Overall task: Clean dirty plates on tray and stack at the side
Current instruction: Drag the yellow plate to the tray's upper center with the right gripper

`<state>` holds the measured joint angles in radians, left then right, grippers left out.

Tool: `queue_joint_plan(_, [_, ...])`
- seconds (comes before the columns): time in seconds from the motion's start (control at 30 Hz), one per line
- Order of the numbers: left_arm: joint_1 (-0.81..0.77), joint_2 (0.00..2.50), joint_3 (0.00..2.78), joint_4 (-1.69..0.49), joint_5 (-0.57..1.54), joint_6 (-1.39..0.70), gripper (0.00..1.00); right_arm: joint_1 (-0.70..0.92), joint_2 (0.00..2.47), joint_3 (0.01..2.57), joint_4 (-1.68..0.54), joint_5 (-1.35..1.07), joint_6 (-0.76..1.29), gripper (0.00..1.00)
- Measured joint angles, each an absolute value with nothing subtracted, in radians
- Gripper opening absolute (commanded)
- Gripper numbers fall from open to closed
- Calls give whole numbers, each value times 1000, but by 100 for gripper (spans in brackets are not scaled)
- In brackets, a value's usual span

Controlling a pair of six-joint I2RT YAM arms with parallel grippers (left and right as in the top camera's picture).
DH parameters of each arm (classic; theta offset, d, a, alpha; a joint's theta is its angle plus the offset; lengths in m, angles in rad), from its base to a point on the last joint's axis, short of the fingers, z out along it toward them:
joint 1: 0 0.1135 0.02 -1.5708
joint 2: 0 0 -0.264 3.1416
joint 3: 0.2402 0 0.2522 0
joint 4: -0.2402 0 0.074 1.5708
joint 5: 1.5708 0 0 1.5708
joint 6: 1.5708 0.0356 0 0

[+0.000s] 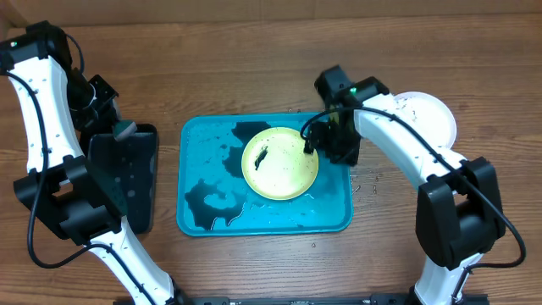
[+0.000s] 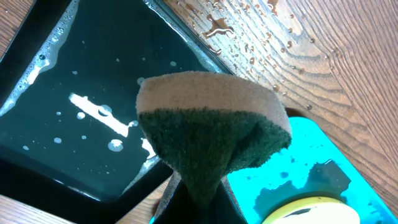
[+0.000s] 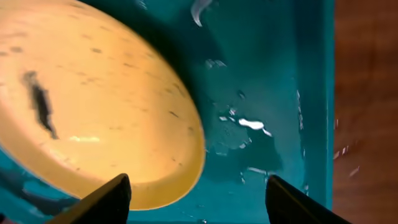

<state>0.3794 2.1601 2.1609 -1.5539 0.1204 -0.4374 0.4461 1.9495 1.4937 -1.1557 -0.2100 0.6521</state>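
A yellow-green rimmed plate (image 1: 280,163) with a black smear lies in the turquoise tray (image 1: 203,161), right of centre; it also shows in the right wrist view (image 3: 93,106) and at the bottom edge of the left wrist view (image 2: 311,210). A white plate (image 1: 423,114) sits on the table to the right of the tray. The light blue plate is not in view. My right gripper (image 3: 198,199) is open and empty above the plate's right edge and the tray floor (image 3: 273,74). My left gripper (image 2: 199,202) is shut on a green and tan sponge (image 2: 214,124) over the black tray.
A black rectangular tray (image 1: 135,174) with soapy water stands left of the turquoise tray; it also shows in the left wrist view (image 2: 68,118). Dark water puddles (image 1: 212,199) lie in the turquoise tray. Water drops spot the wooden table (image 2: 273,37).
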Motion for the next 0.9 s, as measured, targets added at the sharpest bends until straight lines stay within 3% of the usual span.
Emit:
queue_joint_plan(0.27, [379,2160,2161,-1548,121,-438,4,569,1952,1355,-1035,-231,982,70])
queue_joint_plan(0.53, [379,2160,2161,-1549,121,-438,4,680,1952,1353,-990,-236,1128,61])
queue_joint_plan(0.9, [379,2160,2161,-1548,121,-438,4,694,1956,1348,-989,-194,1221,61])
